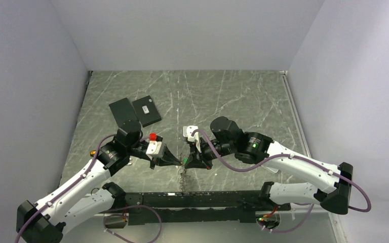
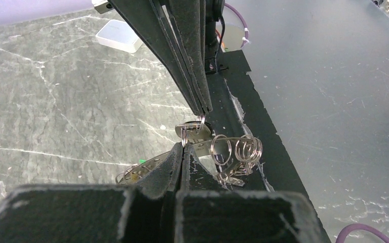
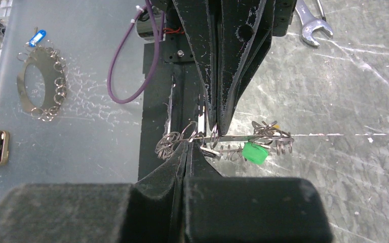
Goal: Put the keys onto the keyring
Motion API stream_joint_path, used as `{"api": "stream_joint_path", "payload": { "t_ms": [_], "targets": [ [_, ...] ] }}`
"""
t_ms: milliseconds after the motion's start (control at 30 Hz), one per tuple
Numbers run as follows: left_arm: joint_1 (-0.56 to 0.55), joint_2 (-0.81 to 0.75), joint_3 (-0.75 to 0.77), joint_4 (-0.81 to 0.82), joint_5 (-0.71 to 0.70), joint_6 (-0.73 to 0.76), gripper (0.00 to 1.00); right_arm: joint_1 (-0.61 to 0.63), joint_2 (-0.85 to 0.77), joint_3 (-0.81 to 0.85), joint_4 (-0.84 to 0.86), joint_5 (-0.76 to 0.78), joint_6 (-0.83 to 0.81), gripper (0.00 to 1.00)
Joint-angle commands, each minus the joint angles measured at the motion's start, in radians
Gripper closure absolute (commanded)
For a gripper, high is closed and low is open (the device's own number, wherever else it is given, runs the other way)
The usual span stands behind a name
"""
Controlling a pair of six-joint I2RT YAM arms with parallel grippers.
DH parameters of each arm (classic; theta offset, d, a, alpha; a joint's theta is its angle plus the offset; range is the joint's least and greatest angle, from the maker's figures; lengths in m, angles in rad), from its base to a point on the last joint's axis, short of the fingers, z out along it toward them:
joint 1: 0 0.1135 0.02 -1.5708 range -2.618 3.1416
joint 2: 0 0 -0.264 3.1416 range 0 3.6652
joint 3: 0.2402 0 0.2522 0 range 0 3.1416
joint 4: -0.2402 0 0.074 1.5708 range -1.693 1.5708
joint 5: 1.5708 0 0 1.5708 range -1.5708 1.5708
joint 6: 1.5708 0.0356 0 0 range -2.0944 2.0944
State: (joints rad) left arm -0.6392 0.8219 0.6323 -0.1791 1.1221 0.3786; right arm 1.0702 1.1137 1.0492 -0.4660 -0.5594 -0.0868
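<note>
Left gripper [image 2: 183,148]: clenched; the fingers are pressed flat together, and a thin wire loop stands out right at their tips.
Right gripper [image 3: 187,146]: clenched likewise; it meets the left one tip to tip, with a loop of the same metal cluster at its point.
The keyring [image 2: 200,121]: pinched between the two sets of tips above the table's near edge, at the middle of the scene between the arms.
Coiled rings [image 2: 235,149]: a bunch of split rings just beside the tips, joined to the same cluster.
Green tag [image 3: 255,152]: hangs under the cluster, on the table side of the grippers.
Chain [image 1: 183,178]: runs from the meeting point of the grippers toward the arms' black base rail.
The keys: they cannot be picked out in the tangle of metal; whether the flat silver piece at the tips is one cannot be told.
Black plates [image 1: 123,112]: two, touching at a corner, far left on the table [image 1: 243,96], well apart from the grippers.
Wrench [image 3: 311,25]: lies on the marbled surface.
</note>
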Motion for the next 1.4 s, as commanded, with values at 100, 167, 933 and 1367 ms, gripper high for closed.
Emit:
{"api": "stream_joint_path", "payload": {
  "t_ms": [100, 167, 933, 1367],
  "targets": [
    [0.004, -0.006, 0.038, 0.016, 0.053, 0.000, 1.00, 0.003, 0.002, 0.053, 0.022, -0.001, -0.021, 1.00],
    [0.003, -0.012, 0.037, 0.015, 0.048, 0.003, 1.00, 0.003, 0.003, 0.053, 0.017, 0.001, -0.021, 1.00],
    [0.005, -0.063, 0.026, 0.049, 0.069, -0.013, 1.00, 0.004, -0.066, -0.002, -0.005, 0.080, -0.001, 1.00],
    [0.005, -0.054, 0.029, 0.046, 0.070, -0.009, 1.00, 0.001, -0.078, -0.008, -0.004, 0.089, -0.002, 1.00]
  ]
}}
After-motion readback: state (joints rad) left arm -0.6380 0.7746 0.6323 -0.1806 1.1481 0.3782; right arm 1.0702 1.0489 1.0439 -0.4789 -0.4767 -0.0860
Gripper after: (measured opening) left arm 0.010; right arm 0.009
